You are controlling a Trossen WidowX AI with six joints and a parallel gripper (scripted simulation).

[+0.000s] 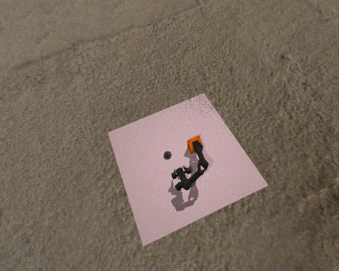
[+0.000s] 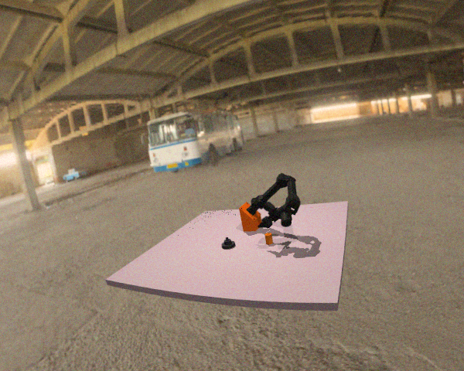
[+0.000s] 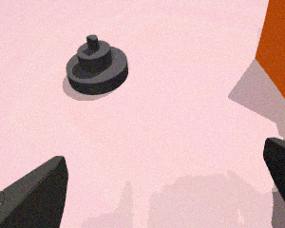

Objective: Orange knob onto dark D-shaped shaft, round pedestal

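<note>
The orange knob (image 2: pixel 268 238) stands upright on the pink table top in the exterior view. It is outside the wrist view and hidden in the top view. The dark round pedestal (image 1: pixel 167 154) (image 2: pixel 227 246) (image 3: pixel 97 85) stands apart from it, to its left in the exterior view. Its thin shaft (image 3: pixel 92 43) points up bare; its flat side cannot be made out. My gripper (image 1: pixel 180 169) (image 3: pixel 169 158) is wide open and empty. It hangs above the table on the knob's side of the pedestal, with the pedestal beyond the left finger in the wrist view.
The orange block (image 1: pixel 190 145) (image 2: pixel 248 222) (image 3: pixel 276 52) at the arm's base stands right of the pedestal. The pink table top (image 1: pixel 146 140) (image 2: pixel 208 279) ends in straight edges. The arm's shadow falls on it beneath the arm.
</note>
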